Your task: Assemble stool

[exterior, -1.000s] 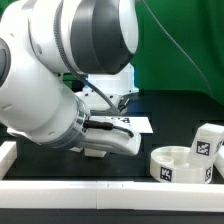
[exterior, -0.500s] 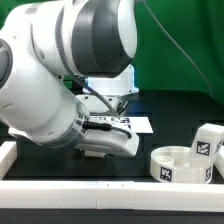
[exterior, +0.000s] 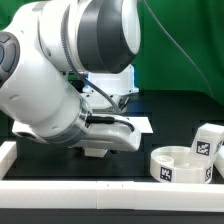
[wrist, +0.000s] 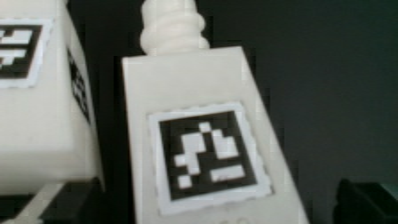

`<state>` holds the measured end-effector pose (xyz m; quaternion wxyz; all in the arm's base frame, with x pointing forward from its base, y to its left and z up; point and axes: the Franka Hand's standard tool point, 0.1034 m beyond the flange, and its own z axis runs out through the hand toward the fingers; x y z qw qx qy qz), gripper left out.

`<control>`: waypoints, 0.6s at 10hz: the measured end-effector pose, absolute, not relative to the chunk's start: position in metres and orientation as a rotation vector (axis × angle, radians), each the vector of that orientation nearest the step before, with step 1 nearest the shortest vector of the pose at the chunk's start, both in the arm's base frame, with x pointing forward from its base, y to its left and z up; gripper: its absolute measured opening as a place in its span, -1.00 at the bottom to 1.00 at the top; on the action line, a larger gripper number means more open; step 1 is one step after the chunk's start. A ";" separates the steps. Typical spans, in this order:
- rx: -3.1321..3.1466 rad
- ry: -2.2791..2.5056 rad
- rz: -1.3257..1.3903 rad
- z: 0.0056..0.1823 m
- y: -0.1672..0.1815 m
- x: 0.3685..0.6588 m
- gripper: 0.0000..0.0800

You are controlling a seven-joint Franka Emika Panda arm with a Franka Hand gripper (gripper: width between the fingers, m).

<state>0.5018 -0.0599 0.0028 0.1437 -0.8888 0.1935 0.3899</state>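
Observation:
In the wrist view a white stool leg (wrist: 196, 120) with a square tag and a threaded peg at its far end fills the picture. It lies between the dark fingertips (wrist: 368, 200) of my gripper (wrist: 205, 208), which is open, with a dark gap still showing beside the leg. A second tagged leg (wrist: 32, 100) lies right beside it. In the exterior view the arm's bulk hides the gripper's fingers and most of these legs. The round seat (exterior: 180, 163) sits at the exterior view's right, with another tagged leg (exterior: 208, 143) standing aslant in it.
The marker board (exterior: 138, 124) lies on the black table behind the arm. A long white rail (exterior: 100, 190) runs along the front edge, and another rail (exterior: 8, 150) stands at the exterior view's left. A green backdrop is behind.
The arm's forearm and wrist have shifted slightly toward the exterior view's right. The seat and the leg in it have not moved.

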 end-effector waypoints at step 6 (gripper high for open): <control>-2.562 0.567 1.119 0.004 -0.063 0.504 -0.16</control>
